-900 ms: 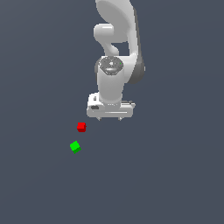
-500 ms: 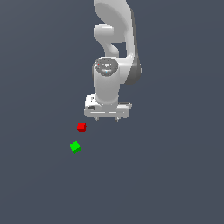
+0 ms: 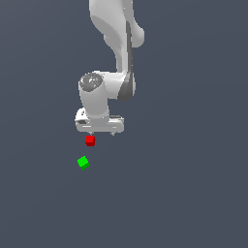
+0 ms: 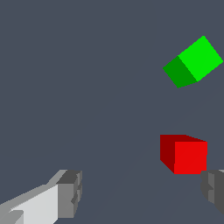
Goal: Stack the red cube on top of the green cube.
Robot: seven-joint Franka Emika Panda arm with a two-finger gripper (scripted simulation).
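Observation:
The red cube (image 3: 90,140) lies on the dark grey floor, with the green cube (image 3: 83,162) a short way nearer the camera and slightly toward the exterior view's left. My gripper (image 3: 101,133) hangs well above the floor, to the exterior view's right of the red cube, pointing down, open and holding nothing. In the wrist view the red cube (image 4: 183,154) sits close beside one fingertip (image 4: 213,186), while the other fingertip (image 4: 68,194) stands far off. The green cube (image 4: 194,62) lies beyond it, turned at an angle. The gripper (image 4: 140,192) has only bare floor between its fingers.
The white arm (image 3: 114,43) rises behind the gripper. The flat dark grey floor (image 3: 184,193) stretches around both cubes, and no other objects are in view.
The gripper has moved toward the exterior view's left and slightly down, ending near the red cube. Both cubes stayed where they were.

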